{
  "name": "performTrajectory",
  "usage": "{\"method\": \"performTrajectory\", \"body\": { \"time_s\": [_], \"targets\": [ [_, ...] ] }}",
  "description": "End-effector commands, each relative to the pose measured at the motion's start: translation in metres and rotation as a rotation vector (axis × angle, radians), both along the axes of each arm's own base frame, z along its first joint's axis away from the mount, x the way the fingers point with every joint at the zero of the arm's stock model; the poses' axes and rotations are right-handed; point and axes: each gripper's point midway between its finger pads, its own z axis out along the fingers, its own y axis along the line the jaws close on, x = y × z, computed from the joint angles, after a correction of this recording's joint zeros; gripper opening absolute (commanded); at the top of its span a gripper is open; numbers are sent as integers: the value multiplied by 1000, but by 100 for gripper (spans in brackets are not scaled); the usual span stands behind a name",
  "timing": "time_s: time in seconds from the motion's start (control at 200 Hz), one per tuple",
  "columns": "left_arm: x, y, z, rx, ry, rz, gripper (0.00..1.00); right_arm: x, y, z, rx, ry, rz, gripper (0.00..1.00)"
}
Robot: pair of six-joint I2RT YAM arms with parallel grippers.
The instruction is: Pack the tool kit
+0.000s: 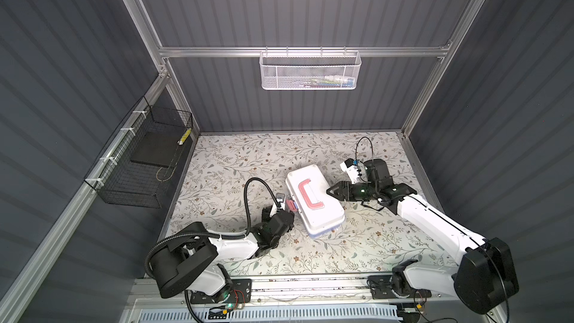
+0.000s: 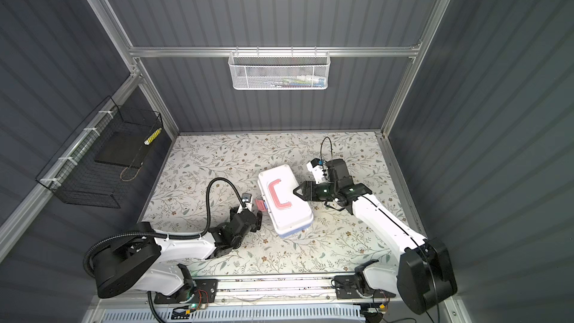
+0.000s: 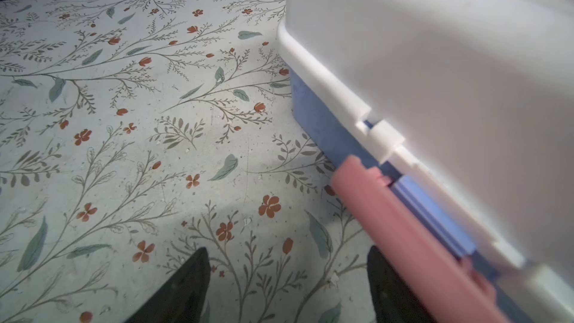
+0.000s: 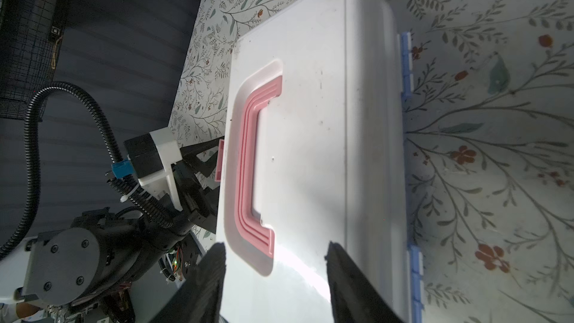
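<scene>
The tool kit lies shut in the middle of the floral table, with its white lid up and its pink C-shaped handle flat in its recess. The light blue body shows below the lid. A pink latch sticks out from the box's left side. My left gripper is open low beside that latch, one finger right by it, with only the table between the jaws. My right gripper stands open over the lid's right edge, holding nothing.
A white mesh basket with small items hangs on the back wall. A black wire basket is fixed to the left wall and holds a dark slab and a yellow piece. The box's blue hinges face the right arm.
</scene>
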Motion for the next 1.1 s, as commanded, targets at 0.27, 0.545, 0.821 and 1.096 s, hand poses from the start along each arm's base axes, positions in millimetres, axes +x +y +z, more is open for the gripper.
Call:
{"method": "performTrajectory", "body": {
  "time_s": [0.27,0.545,0.821,1.096],
  "targets": [
    [-5,-25,17,-286,80,-67,79,2,2,-27,-12,63,7,54],
    [-10,-37,15,-424,155,-72,79,-5,0,-36,-17,84,9,54],
    [-10,-31,30,-521,114,-47,76,-15,-5,-50,-29,115,4,54],
    [-12,-32,37,-577,90,-74,69,-27,-9,-65,-38,149,3,54]
  ]
}}
